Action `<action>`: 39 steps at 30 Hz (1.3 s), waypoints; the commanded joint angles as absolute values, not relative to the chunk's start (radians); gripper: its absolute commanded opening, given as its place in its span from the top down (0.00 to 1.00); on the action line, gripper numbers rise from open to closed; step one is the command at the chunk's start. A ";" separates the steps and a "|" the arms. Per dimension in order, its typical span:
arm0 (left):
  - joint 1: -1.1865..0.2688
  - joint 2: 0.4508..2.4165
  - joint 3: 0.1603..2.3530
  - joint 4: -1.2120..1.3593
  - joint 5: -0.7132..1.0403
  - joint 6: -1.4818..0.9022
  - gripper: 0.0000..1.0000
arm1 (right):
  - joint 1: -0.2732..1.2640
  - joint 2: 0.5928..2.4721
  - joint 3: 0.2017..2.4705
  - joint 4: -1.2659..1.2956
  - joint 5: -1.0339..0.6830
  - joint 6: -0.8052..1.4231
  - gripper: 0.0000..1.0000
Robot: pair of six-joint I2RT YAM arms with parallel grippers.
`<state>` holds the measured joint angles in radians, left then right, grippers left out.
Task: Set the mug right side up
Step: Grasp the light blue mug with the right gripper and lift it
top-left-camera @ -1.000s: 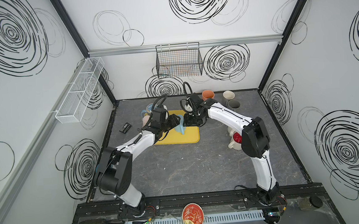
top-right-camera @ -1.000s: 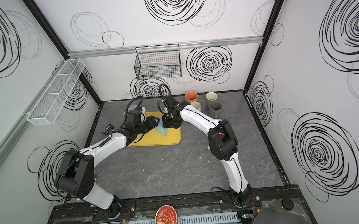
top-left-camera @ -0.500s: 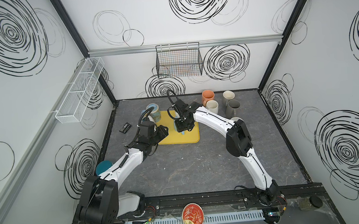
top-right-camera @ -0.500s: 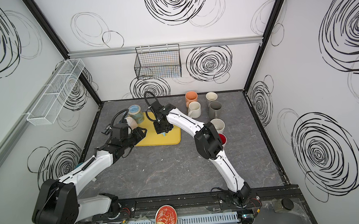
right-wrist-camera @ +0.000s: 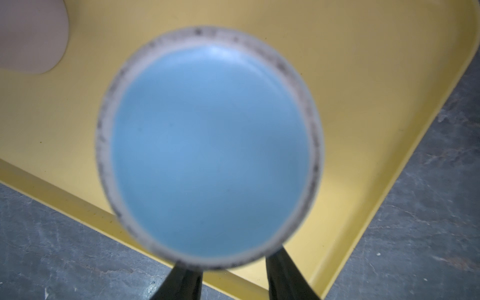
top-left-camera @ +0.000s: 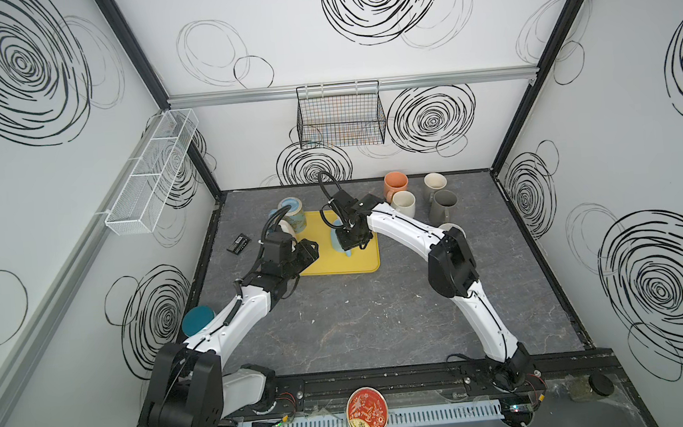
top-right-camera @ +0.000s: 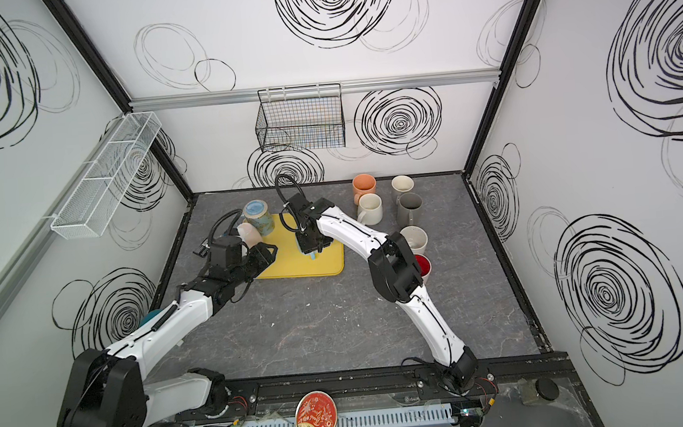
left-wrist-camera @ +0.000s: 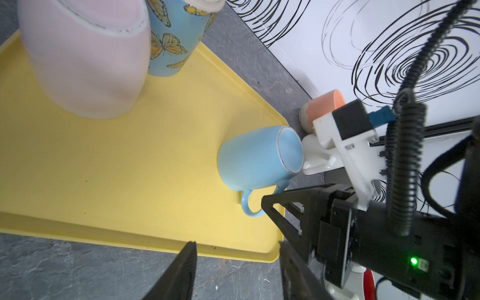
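Position: your light blue ceramic mug (left-wrist-camera: 249,158) stands base-up on the yellow plastic tray (left-wrist-camera: 104,181), directly under your right tool (right-wrist-camera: 231,267). That tool's fingers (right-wrist-camera: 283,278) are spread and sit beside the mug wall on the handle side. Tray shows in the gap; you cannot tell whether either finger touches the handle. Your left tool (left-wrist-camera: 237,245) is spread and empty at the tray's edge, apart from the mug. A pale pink mug (left-wrist-camera: 83,65) and a butterfly-printed mug (left-wrist-camera: 168,44) share the tray. Surface: dark grey stone-look bench (top-left-camera: 361,325). Room: white walls with black scribbled spirals (top-left-camera: 432,119), black wire basket (top-left-camera: 340,114) on the rear wall.
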<state>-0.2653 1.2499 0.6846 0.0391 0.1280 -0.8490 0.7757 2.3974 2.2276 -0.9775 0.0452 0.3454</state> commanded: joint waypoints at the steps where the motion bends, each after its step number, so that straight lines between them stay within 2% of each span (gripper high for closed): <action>1: -0.276 1.235 0.666 0.073 0.109 -0.869 0.46 | 0.770 2.425 2.258 -0.975 0.071 0.323 0.57; 6: -0.281 1.247 0.670 0.081 0.112 -0.873 0.46 | 0.772 2.436 2.258 -0.971 0.083 0.321 0.61; 22: -0.279 1.266 0.672 0.091 0.130 -0.859 0.45 | 0.771 2.397 2.256 -0.979 0.208 0.261 0.99; 28: -0.274 1.266 0.666 0.108 0.145 -0.859 0.44 | 0.769 2.371 2.251 -0.955 0.170 0.266 1.00; 39: -0.248 1.330 0.617 0.358 0.321 -0.969 0.41 | 0.697 2.186 2.005 -0.606 -0.185 0.440 1.00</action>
